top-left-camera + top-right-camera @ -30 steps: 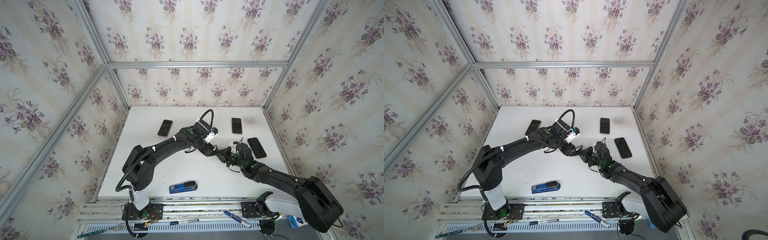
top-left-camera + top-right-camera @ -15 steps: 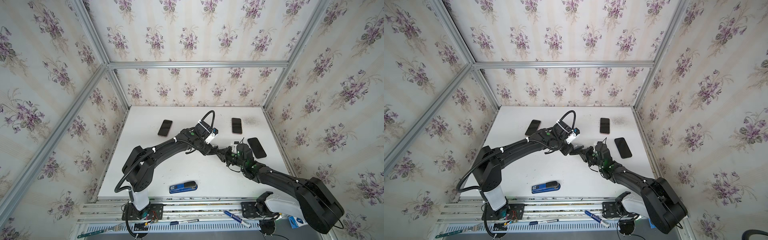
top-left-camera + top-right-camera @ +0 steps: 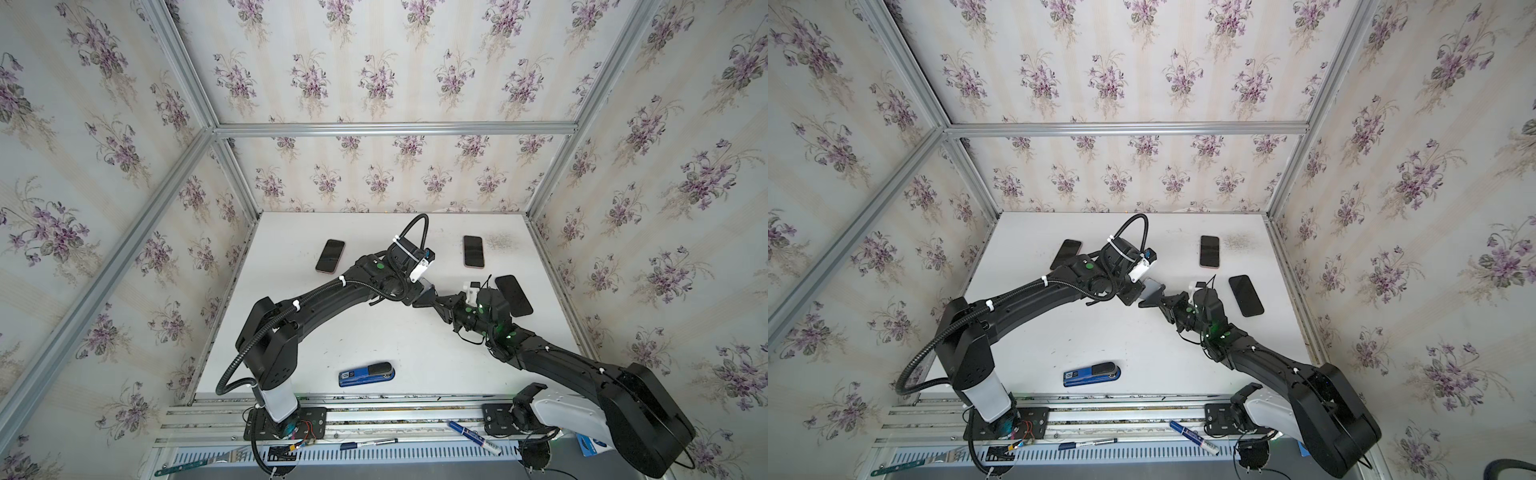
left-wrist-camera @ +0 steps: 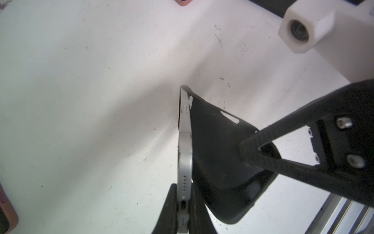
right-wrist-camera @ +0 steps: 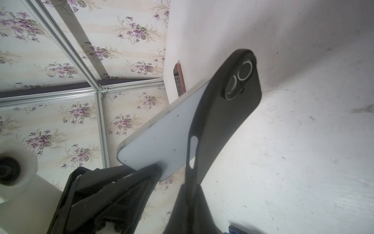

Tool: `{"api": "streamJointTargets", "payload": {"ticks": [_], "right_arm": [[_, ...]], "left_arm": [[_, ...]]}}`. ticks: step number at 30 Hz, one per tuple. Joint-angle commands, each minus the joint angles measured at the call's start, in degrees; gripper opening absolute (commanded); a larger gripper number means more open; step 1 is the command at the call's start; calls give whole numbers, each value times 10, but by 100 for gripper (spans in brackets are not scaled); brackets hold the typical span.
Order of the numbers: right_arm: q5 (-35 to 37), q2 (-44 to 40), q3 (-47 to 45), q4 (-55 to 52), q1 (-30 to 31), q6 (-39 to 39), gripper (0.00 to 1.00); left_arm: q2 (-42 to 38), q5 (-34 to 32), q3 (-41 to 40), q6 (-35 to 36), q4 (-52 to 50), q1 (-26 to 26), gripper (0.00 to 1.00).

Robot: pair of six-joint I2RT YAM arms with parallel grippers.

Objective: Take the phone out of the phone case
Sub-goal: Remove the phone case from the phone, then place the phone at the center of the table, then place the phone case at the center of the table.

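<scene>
L tool (image 4: 183, 197) pinches bottom edge of silver phone (image 4: 185, 154), by charge port. R tool (image 5: 191, 202) clamps side wall of black case (image 5: 228, 113). Phone approx half out: lower end peeled clear, camera end seated in case. Pair held over worktop (image 3: 374, 332) centre, betw arms. Pink-edged handset (image 3: 330, 255), second handset (image 3: 473, 251) and dark handset (image 3: 513, 295) lie flat farther back. Blue stapler (image 3: 365, 374) near front edge.

The phone (image 4: 184, 154) is cropped at its clamped end.
</scene>
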Motion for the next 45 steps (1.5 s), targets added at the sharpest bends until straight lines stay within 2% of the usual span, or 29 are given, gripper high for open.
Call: {"api": "streamJointTargets", "payload": {"ticks": [1,8,17,23,33,35,42,45], "right_arm": [[7,-14,0,-31,0,10,0],[13,-37,-1,-108,0,7,0],[62,-59,7,-225,-15,0,0],[62,-8,16,-168,-24,-4,0],[47,95,46,-67,-25,0,0],[43,103,50,-69,-26,-2,0],[26,119,48,-65,-33,-6,0],[19,124,47,-67,-34,-8,0]], "left_arm": [[-18,-56,7,18,28,1,8],[-46,-108,-2,67,28,3,7],[-54,-167,-42,133,30,-3,7],[-44,-194,-84,150,57,-20,8],[-2,-241,-104,178,76,-61,10],[0,-241,-115,182,81,-66,12],[8,-241,-143,188,94,-90,28],[16,-238,-147,182,94,-94,29]]}}
